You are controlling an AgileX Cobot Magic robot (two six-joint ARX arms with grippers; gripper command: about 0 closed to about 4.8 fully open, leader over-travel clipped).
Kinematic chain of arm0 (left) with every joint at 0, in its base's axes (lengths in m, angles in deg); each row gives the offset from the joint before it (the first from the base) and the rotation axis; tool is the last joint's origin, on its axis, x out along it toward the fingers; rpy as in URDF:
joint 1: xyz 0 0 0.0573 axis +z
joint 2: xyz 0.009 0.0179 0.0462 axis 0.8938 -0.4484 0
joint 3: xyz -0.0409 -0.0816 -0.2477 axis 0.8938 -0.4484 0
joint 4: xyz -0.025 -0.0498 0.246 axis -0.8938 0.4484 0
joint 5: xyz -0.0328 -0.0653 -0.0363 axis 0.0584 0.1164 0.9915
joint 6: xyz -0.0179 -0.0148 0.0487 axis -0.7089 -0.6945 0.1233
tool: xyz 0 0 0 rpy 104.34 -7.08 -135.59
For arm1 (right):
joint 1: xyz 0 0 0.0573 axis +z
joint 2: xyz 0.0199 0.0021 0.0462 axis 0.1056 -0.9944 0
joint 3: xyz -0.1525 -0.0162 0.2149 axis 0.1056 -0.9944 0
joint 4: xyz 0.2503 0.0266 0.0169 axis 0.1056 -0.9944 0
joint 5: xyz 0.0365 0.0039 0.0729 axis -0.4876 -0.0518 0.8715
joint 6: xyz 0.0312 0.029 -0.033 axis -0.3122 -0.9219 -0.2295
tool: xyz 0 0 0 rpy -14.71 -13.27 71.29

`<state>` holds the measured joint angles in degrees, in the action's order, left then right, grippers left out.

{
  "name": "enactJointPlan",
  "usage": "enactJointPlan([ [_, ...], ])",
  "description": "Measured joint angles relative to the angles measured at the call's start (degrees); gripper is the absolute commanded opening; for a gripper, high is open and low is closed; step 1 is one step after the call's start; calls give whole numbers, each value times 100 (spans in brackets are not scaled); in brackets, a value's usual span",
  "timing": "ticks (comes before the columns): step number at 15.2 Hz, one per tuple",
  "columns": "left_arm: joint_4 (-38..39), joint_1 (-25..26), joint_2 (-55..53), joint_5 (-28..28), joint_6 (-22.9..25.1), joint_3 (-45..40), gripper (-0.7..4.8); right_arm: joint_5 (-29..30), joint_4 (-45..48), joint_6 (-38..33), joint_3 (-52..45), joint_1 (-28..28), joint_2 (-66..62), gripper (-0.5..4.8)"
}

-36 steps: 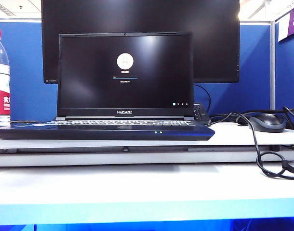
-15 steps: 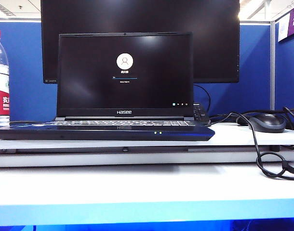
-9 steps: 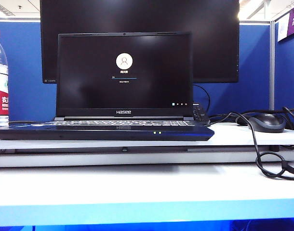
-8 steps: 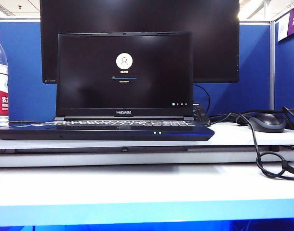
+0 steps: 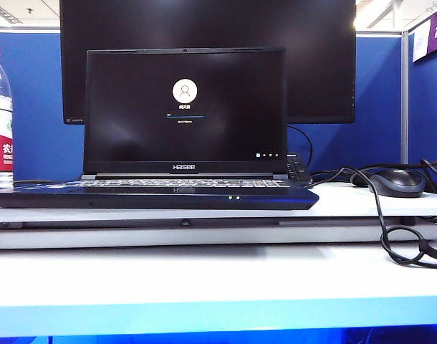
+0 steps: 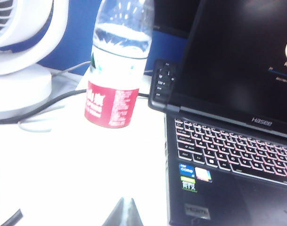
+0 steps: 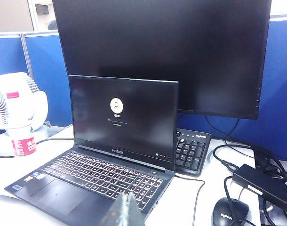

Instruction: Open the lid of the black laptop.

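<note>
Laptop lid (image 5: 185,107) is standing fully raised, close to upright, its screen glowing with a login circle and "Hasee" showing on the lower bezel, and neither gripper is touching it. In the left wrist view only a grey tip of the left gripper (image 6: 124,213) is poking in at the frame edge, hovering over the white table (image 6: 63,165) just beside the front left corner of the black laptop (image 6: 228,188) — whether its jaws are apart or closed cannot be told. In the right wrist view the right gripper (image 7: 124,210) is likewise showing only a grey tip, hanging above the front edge of the laptop's base near the backlit keys, and its state cannot be told either. Neither gripper is appearing in the exterior view. Outward from the left gripper, a water bottle (image 6: 116,70) with a red label is standing upright near the laptop's left rear corner, and a white fan (image 6: 19,52) is sitting further left, with a dark cable running along the table between them. Behind the raised lid a separate black keyboard (image 7: 191,151) is lying flat, and behind that a large dark monitor (image 7: 162,52) is standing against the blue partition. To the laptop's right, a black mouse (image 5: 397,182) is resting among looping cables, and a black power brick (image 7: 261,183) is lying close by.
</note>
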<state>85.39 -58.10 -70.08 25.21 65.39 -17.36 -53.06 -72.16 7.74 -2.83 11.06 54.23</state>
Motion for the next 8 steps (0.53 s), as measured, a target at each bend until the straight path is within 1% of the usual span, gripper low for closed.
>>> enactJointPlan([
  [6,-201,0,0,-151,42,-149,-3,-2,-2,0,0,0,0,-1],
  [8,-212,0,0,-151,195,-149,-3,0,-2,0,-2,0,0,-1],
])
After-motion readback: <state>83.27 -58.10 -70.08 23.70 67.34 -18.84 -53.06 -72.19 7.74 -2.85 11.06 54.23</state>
